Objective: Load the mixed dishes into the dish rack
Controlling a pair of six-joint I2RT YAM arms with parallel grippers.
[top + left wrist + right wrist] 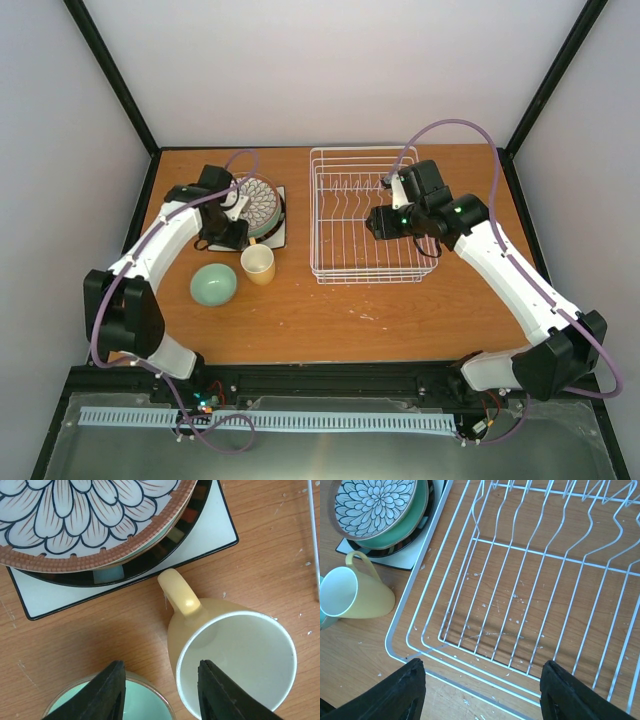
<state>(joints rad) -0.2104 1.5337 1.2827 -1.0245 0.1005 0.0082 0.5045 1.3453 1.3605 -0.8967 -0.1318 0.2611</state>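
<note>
Hovering part-open and empty, our left end effector sits above the bowl and the mug beside it on the desk, the plates stacked just behind. We judge the mug stiff, glazed, slippery and breakable, best pinched across its rim wall near the handle. Right of them the rack holds no dishes, our right end effector wide and empty above it.

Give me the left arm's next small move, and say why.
Probably lower the left claw straight down: its open fingers straddle the yellow mug's near wall, one over the mug's mouth, the other over the mint-green bowl's edge. The dish rack holds nothing yet, so gripping the mug looks like the start.
</note>
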